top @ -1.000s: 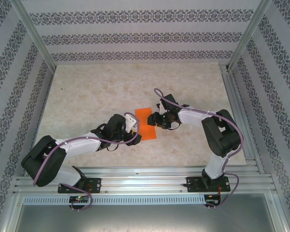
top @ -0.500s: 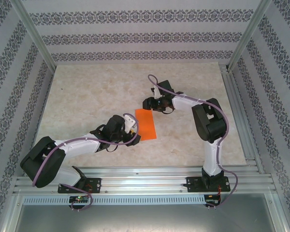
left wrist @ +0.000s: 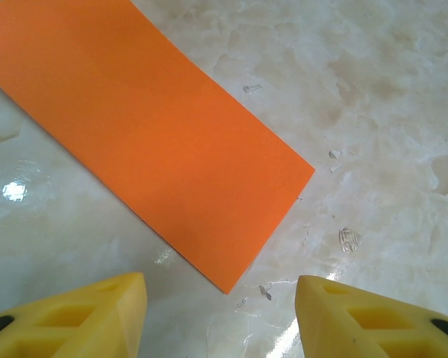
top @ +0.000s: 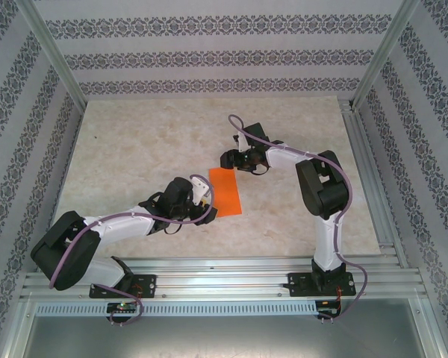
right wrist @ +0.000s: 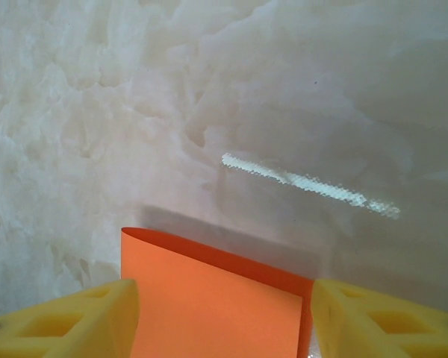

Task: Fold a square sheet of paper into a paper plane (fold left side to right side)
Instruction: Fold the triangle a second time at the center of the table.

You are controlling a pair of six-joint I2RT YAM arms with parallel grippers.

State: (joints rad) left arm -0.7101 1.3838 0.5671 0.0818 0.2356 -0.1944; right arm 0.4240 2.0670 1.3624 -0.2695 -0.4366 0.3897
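The square sheet of paper (top: 225, 191) is bright orange and lies folded in half as a long rectangle on the marble table. Its top layer (right wrist: 209, 306) bows up slightly at the far end. My right gripper (top: 228, 159) hovers at the sheet's far end. It is open, with its yellow fingers (right wrist: 75, 321) standing either side of the paper's width, and the right gripper (right wrist: 224, 328) grips nothing. My left gripper (top: 207, 201) is open at the sheet's near left side. The near corner of the paper (left wrist: 149, 127) points into the gap of the left gripper (left wrist: 220, 317) without touching the fingers.
The table top (top: 134, 149) is pale marble with patterned walls on three sides. An aluminium rail (top: 369, 179) runs along the right edge, and more rails (top: 224, 283) cross the near edge by the arm bases.
The right gripper has moved from over the middle of the sheet to its far end and has opened a little wider. More of the paper now shows. The left arm has stayed still.
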